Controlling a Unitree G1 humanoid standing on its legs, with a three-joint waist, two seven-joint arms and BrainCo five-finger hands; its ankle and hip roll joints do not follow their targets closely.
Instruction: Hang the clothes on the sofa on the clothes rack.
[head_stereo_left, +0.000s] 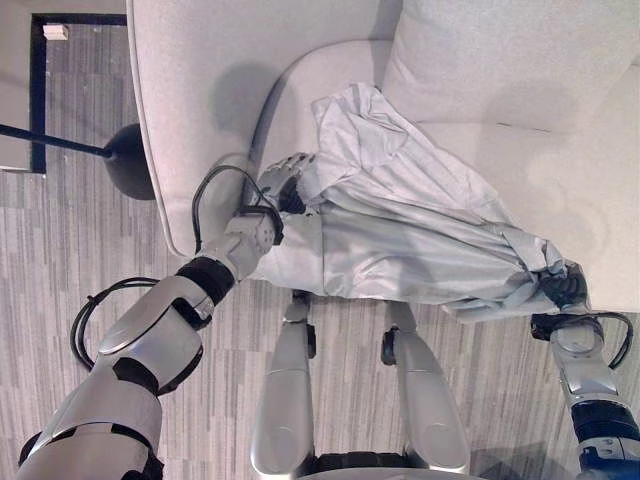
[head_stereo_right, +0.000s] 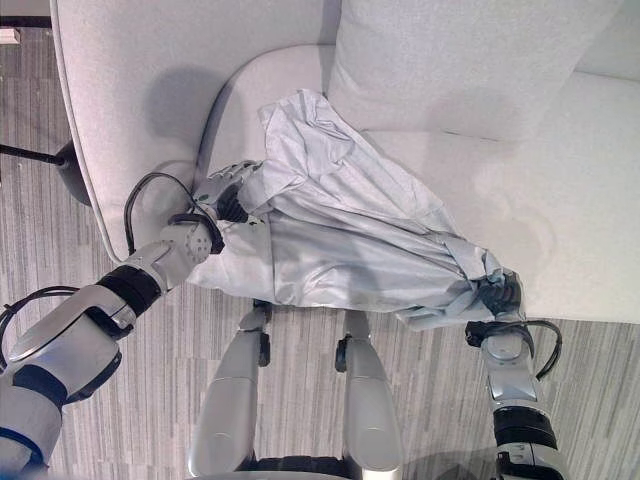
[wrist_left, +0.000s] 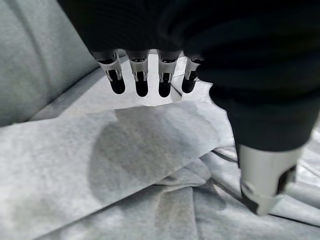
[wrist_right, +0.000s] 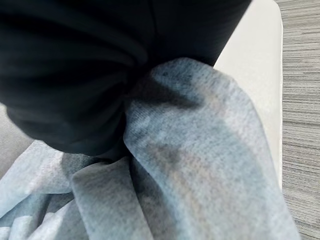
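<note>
The grey garment (head_stereo_left: 400, 230) is lying over the sofa's (head_stereo_left: 200, 90) front edge. The right hand (head_stereo_left: 565, 288) is bunching one end; the left hand (wrist_left: 150, 75), fingers straight, grips nothing, so lifting risks one-sided sagging.
</note>
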